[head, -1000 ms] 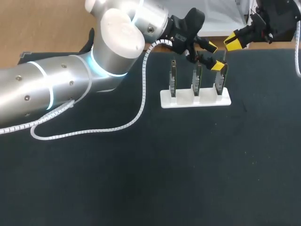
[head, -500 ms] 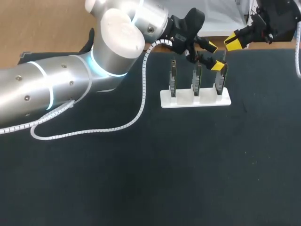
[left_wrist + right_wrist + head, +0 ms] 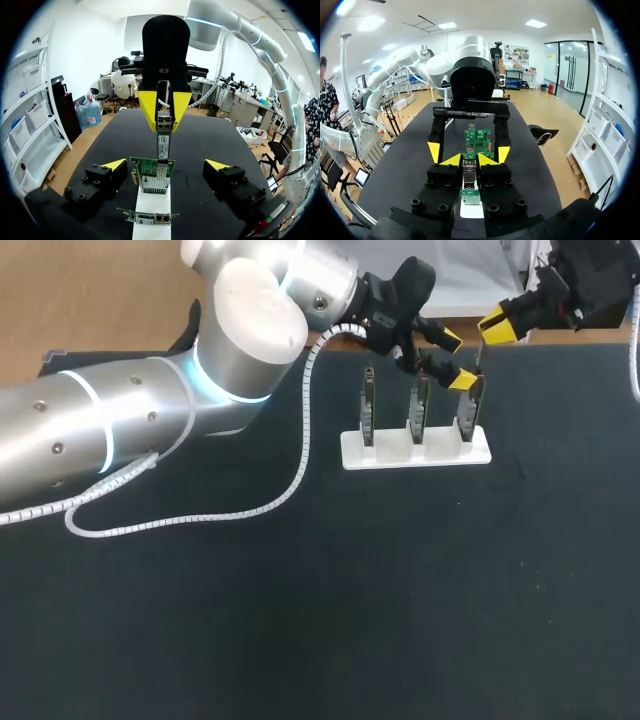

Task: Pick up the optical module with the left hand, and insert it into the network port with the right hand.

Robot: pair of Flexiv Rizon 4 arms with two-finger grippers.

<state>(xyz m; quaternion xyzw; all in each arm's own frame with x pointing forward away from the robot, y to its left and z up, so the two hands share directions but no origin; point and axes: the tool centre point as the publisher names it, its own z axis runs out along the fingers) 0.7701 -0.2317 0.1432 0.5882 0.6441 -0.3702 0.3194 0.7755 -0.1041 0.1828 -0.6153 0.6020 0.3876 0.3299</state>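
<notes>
A white stand (image 3: 415,447) holds three upright green network cards. My right gripper (image 3: 498,328) hangs above the rightmost card (image 3: 468,408) and is shut on the slim optical module (image 3: 478,358), which points down. In the left wrist view the module (image 3: 163,142) meets the top edge of that card (image 3: 152,172) at its port. My left gripper (image 3: 457,359) is open, its fingers straddling the same card without touching it. In the right wrist view the module (image 3: 469,180) sits between my right gripper's (image 3: 469,160) yellow tips.
The other two cards (image 3: 418,405) (image 3: 368,405) stand in a row left of the rightmost one. A white coiled cable (image 3: 300,455) trails from my left arm (image 3: 150,410) across the black table (image 3: 400,590).
My right gripper has stayed almost still with the module. The left arm has not moved.
</notes>
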